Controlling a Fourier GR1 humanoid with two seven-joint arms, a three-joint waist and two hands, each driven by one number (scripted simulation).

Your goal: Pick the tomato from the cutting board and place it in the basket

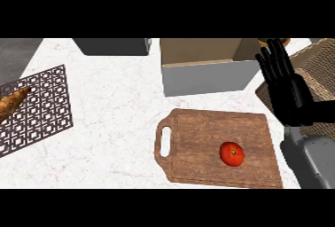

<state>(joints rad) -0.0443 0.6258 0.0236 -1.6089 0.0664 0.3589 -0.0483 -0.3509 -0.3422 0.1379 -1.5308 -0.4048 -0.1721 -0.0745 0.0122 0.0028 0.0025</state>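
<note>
A red tomato (231, 154) lies on the wooden cutting board (196, 133), toward its right front part. The board has a handle slot on its left side. My right hand (288, 91) is raised at the right edge of the view, fingers straight and pointing away, open and holding nothing. It hangs above and to the right of the board, in front of the woven basket (321, 62) at the far right. The left hand does not show.
A grey open box (206, 75) with a tan inside stands behind the board. A dark grey container (112, 46) sits at the back. At the left, a patterned trivet (36, 108) carries a brown croissant (12, 103).
</note>
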